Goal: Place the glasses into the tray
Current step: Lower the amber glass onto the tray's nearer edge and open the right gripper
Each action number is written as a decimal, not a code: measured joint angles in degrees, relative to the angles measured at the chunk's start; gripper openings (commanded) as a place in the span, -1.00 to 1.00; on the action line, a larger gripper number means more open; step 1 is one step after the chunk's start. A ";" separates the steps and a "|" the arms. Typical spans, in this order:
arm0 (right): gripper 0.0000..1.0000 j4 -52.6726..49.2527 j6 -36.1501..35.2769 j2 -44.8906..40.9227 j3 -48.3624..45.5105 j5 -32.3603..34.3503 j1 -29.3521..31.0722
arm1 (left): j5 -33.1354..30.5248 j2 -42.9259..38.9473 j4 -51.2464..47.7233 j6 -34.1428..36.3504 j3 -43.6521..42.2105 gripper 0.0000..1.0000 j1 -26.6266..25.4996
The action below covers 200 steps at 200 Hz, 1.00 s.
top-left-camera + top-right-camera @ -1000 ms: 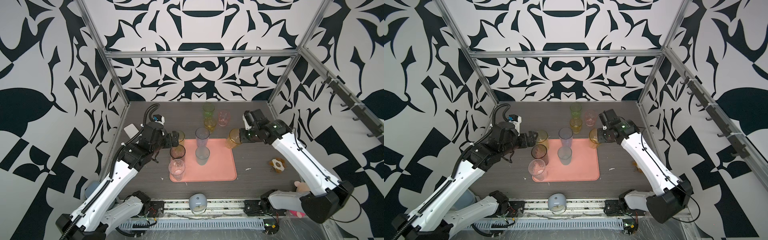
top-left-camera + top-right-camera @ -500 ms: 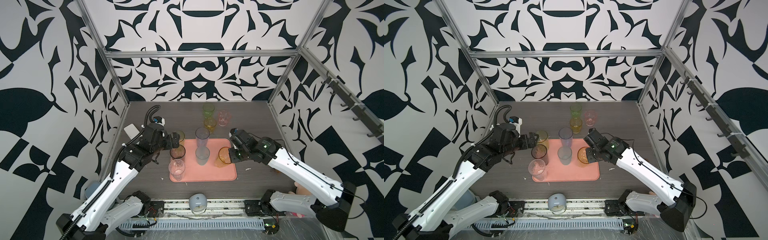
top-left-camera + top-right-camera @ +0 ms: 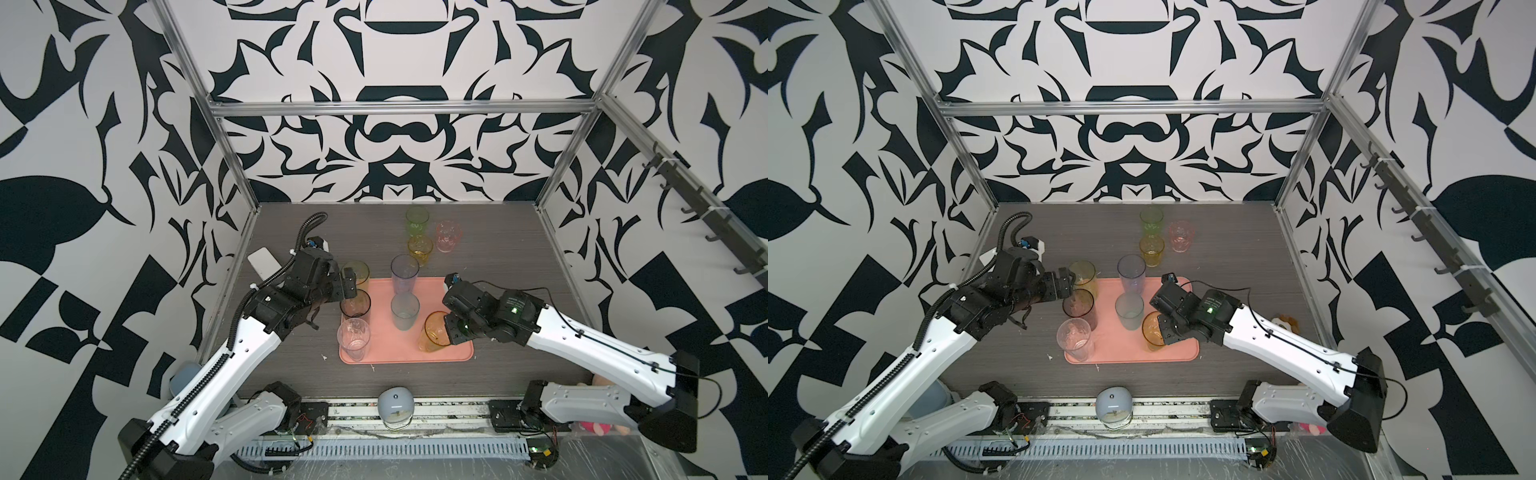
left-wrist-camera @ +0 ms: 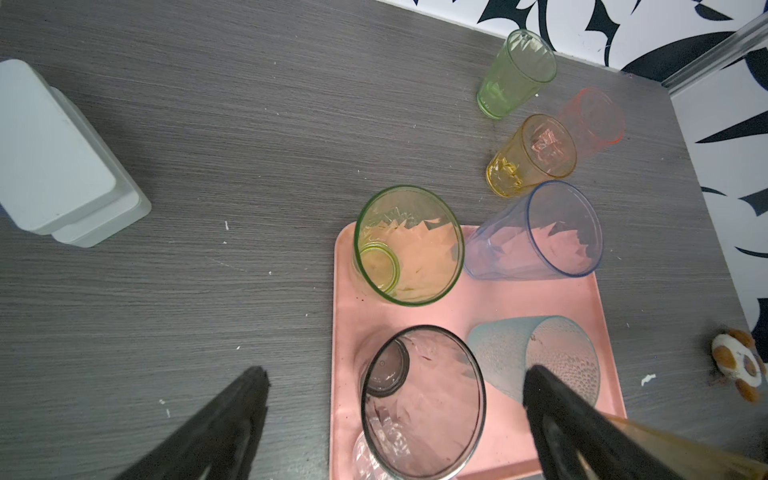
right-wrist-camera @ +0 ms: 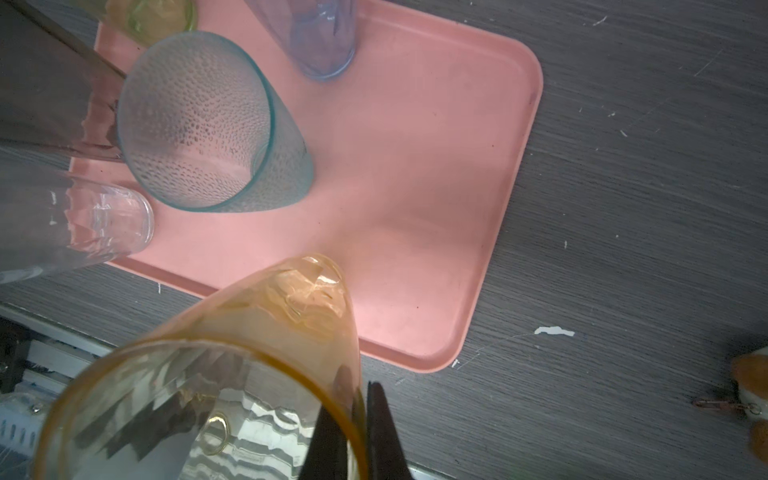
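The dark table (image 3: 498,257) carries the pink tray (image 3: 395,352) at its middle. My left gripper (image 3: 348,286) hangs above the tray's left edge, spread wide and holding nothing, with the smoky glass (image 3: 355,305) below it. My right gripper (image 5: 361,401) pinches the rim of the amber glass (image 3: 432,332) over the tray's near right part; I cannot tell whether its base touches. Also standing in the tray are the yellow-green glass (image 3: 356,272), clear glass (image 3: 353,336), blue glass (image 3: 404,270) and teal glass (image 3: 404,309). Behind the tray, on the table, are the green glass (image 3: 417,220), yellow glass (image 3: 419,249) and pink glass (image 3: 448,236).
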 measured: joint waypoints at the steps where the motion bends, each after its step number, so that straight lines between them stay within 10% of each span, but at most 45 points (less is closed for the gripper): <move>1: -1.00 0.04 0.02 0.00 -0.04 0.02 0.04 | -0.04 0.00 0.02 0.00 -0.02 0.99 0.00; 200: -1.00 6.51 1.53 11.30 2.08 2.14 5.27 | -2.03 -4.87 0.94 0.79 -2.84 0.99 0.00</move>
